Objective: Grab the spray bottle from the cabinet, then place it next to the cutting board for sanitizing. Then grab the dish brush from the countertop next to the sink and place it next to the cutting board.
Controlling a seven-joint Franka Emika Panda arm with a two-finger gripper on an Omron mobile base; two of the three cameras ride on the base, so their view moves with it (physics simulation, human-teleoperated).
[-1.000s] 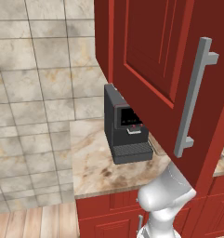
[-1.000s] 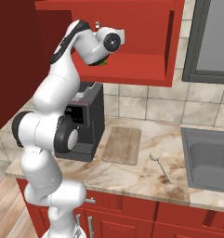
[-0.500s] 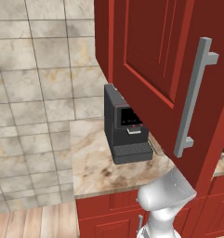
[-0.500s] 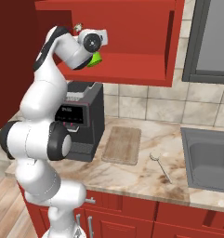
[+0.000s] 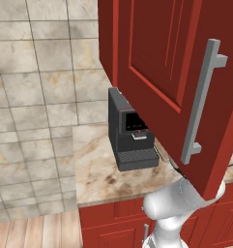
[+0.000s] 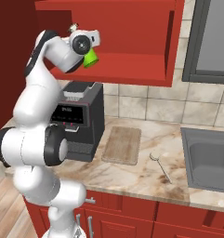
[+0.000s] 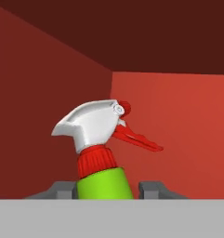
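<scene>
One gripper (image 7: 105, 189), clamping spray bottle (image 7: 100, 153)

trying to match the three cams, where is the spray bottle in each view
Left base view: not in this picture, as the open cabinet door fills that side.
Right base view: spray bottle, green, upper left, at the gripper in front of the cabinet shelf.
Hand view: centre, green body between the fingertips.
Shared landmark: coffee machine on the countertop.
</scene>
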